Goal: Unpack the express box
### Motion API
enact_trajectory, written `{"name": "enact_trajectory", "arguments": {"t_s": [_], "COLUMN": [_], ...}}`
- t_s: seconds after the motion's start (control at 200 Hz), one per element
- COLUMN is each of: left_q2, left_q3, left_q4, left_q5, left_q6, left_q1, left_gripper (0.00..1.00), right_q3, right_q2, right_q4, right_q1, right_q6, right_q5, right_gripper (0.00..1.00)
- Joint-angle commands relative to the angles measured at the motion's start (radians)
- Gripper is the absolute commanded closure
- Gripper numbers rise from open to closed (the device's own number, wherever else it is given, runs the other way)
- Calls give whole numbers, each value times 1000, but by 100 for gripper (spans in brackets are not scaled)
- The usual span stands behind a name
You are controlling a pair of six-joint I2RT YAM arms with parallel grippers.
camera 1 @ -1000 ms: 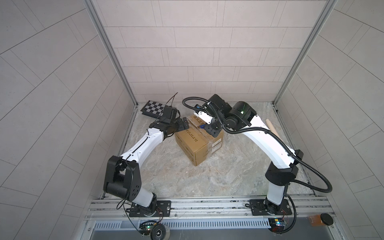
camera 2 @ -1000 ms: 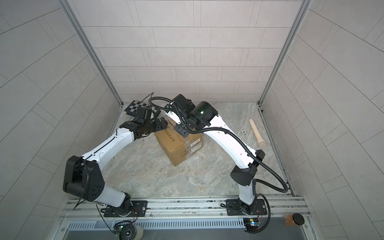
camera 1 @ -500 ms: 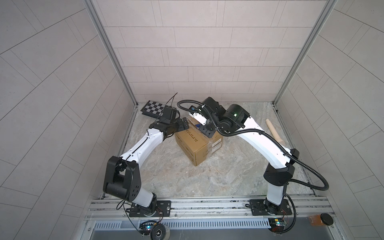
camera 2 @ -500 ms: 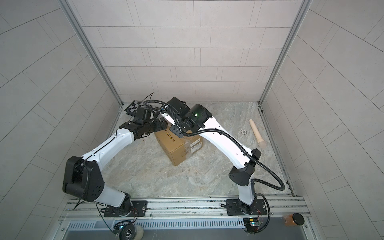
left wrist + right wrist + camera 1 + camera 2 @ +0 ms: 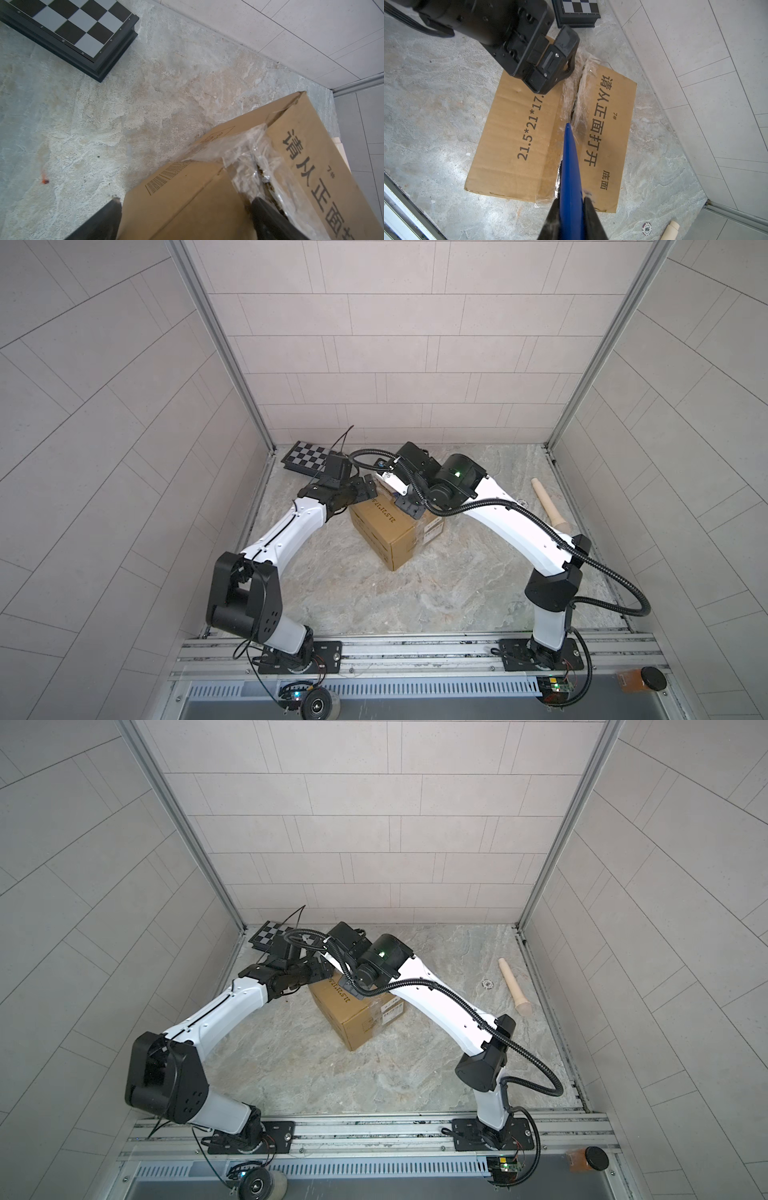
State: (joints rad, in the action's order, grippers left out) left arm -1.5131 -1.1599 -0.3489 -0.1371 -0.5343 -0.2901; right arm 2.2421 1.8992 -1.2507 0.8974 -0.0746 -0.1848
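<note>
Wide-open left gripper (image 5: 185,218) straddles the far-left end of the express box (image 5: 322,166), one finger outside the side wall, the other by the taped seam, nothing clamped. I see it in the same spot as a second ago. Its fingertips are cut off at the frame edge, so I can't tell whether they touch. Chequered board (image 5: 309,456) lies behind it, apart from the box. In both top views the express box (image 5: 390,535) (image 5: 353,1019) sits mid-floor, unmoved, flaps down, tape crumpled, seam split partway; inside not visible. Right gripper (image 5: 571,205) is pinched tight on a blue tool (image 5: 570,162), tip at the split. This arm has shifted left since the earlier frame, closer to the left gripper. From above, its fingers and the tool are hidden under the wrist. Wooden rod (image 5: 548,506) lies far right, near the wall.
</note>
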Motion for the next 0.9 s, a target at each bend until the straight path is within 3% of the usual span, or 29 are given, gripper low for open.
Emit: {"name": "enact_trajectory", "arguments": {"t_s": [0.0,0.355,0.896], "left_q2": [-41,-45,-44], "left_q3": [45,46,45], "left_q4": [-130,-127,-120], "left_q5": [28,19,7], "left_q6": [16,13,13], "left_q1": [3,3,2], "left_gripper": [0,0,1], "right_q3": [3,6,-76], "right_q2": [-33,-51,-42], "right_q4": [36,43,77], "right_q1": [-3,-3,-9], "right_q6": [-2,0,-27], "right_q5": [-4,10,-81], "right_gripper": [100,100,100]}}
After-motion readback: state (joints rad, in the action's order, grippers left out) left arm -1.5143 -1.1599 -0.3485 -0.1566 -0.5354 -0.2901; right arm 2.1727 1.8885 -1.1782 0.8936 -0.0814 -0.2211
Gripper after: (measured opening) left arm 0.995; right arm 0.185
